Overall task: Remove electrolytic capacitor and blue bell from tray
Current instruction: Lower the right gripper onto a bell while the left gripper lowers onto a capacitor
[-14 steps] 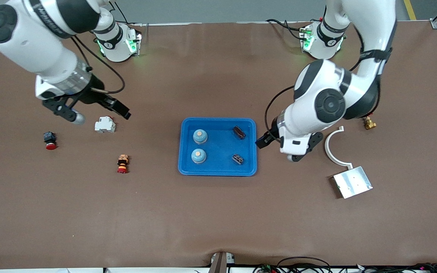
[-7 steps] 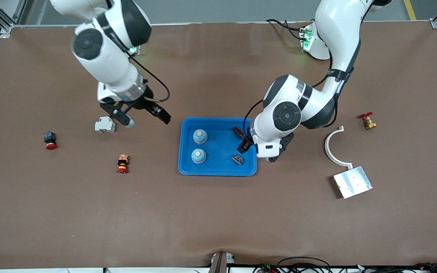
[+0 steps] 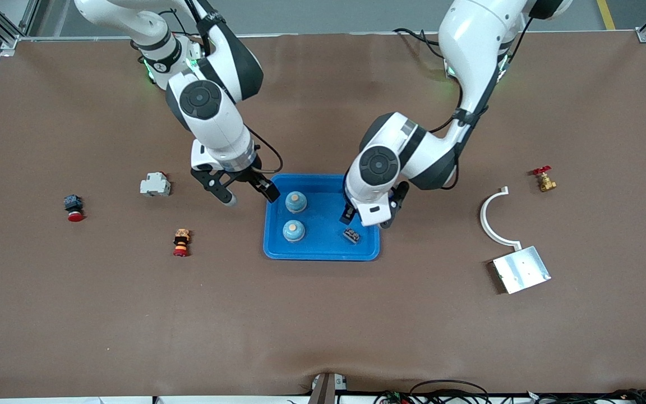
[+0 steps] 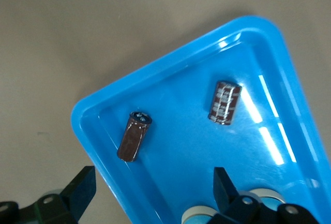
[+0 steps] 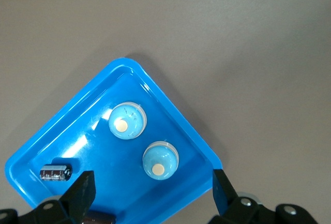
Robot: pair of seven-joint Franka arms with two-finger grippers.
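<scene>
Front view of a brown table (image 3: 323, 325) with a bright blue tray (image 3: 323, 253) at its middle and both arms reaching in from above. Left end effector (image 3: 367, 216) hanging over the tray's end toward the left arm, fingers spread wide, holding nothing. Right end effector (image 3: 248, 194) over the tray's edge toward the right arm's end, likewise spread and empty.

Left wrist view: electrolytic capacitor (image 4: 133, 136) lying on its side in the tray near a corner, close to the rim, apart from a second capacitor with pale marks. Farther blue bell (image 3: 295, 202) and nearer blue bell (image 3: 294, 230) upright in the tray's other half, neither one touched.

Advice for the approach: centre the left fingers across the capacitor's round body, not its ends; come down straight, minding the rim just beside it; leave the second capacitor alone. For the right side, shift inward over the farther bell and close low on its dome, clear of the nearer bell
</scene>
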